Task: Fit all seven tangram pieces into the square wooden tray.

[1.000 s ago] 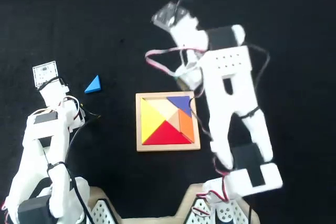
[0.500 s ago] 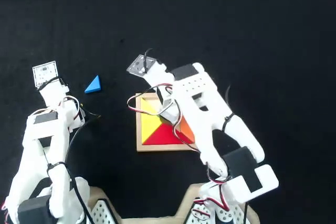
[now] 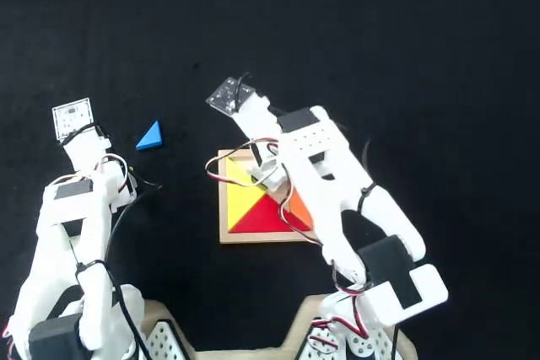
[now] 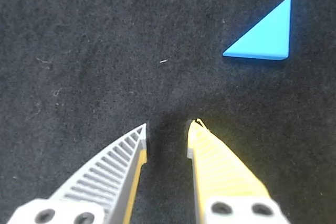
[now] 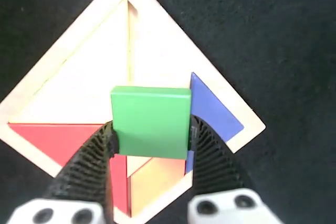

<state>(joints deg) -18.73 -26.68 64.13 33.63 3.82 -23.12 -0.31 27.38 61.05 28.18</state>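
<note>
The square wooden tray (image 5: 205, 72) lies under my right gripper (image 5: 150, 129), which is shut on a green square piece (image 5: 150, 121) held just above the tray's middle. Inside the tray are a red triangle (image 5: 58, 140), a blue triangle (image 5: 215, 111), an orange piece (image 5: 157, 182) and a pale yellow triangle (image 5: 79, 87). From above, the right arm covers much of the tray (image 3: 224, 208); yellow (image 3: 240, 196) and red (image 3: 257, 218) pieces show beside it. A light blue triangle (image 4: 265, 35) lies on the black cloth, ahead of my open, empty left gripper (image 4: 167, 129).
The light blue triangle (image 3: 150, 136) sits left of the tray, close to the left arm (image 3: 80, 183). Black cloth covers the whole table. The two arm bases stand at the near edge.
The right arm has swung from beyond the tray's far right corner to over the tray and now hides its upper right part. The left arm and the light blue triangle have stayed put.
</note>
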